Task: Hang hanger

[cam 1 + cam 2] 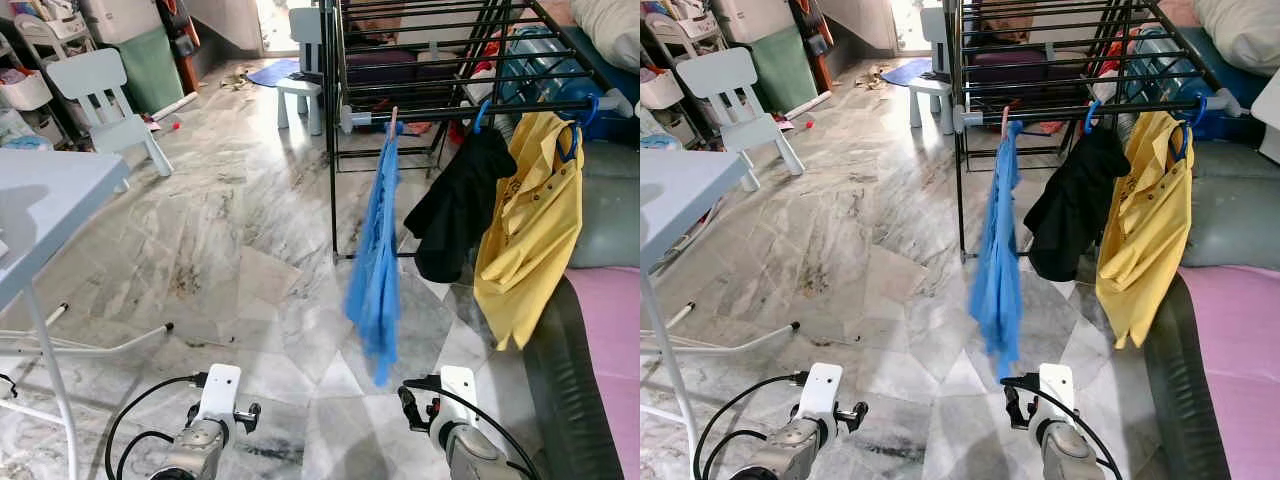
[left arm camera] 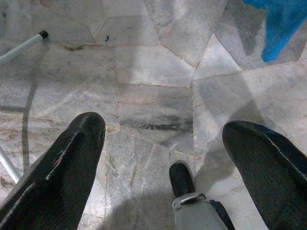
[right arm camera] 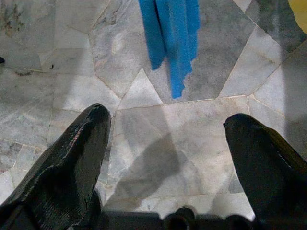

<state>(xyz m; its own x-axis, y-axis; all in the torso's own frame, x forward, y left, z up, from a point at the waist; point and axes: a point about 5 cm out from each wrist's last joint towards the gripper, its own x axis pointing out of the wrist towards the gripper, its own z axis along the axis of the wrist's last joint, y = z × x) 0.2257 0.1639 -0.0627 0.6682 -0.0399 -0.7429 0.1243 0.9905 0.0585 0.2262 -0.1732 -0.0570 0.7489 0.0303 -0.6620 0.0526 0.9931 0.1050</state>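
My left pincer point(image 2: 163, 158) and right pincer point(image 3: 165, 153) hang wide apart, empty, over the floor. The blue shirt's hanger point(image 1: 393, 122) sits hooked on the rack rail point(image 1: 470, 108) (light, stiff; I'd grip its neck).

Bare marble floor point(image 1: 230, 250) lies open ahead and to the left. Right of it, the black drying rack point(image 1: 430, 60) blocks passage, its blue garment point(image 1: 375, 270), black garment point(image 1: 455, 205) and yellow shirt point(image 1: 530, 225) hanging down. A white table point(image 1: 40, 210) crowds the near left.
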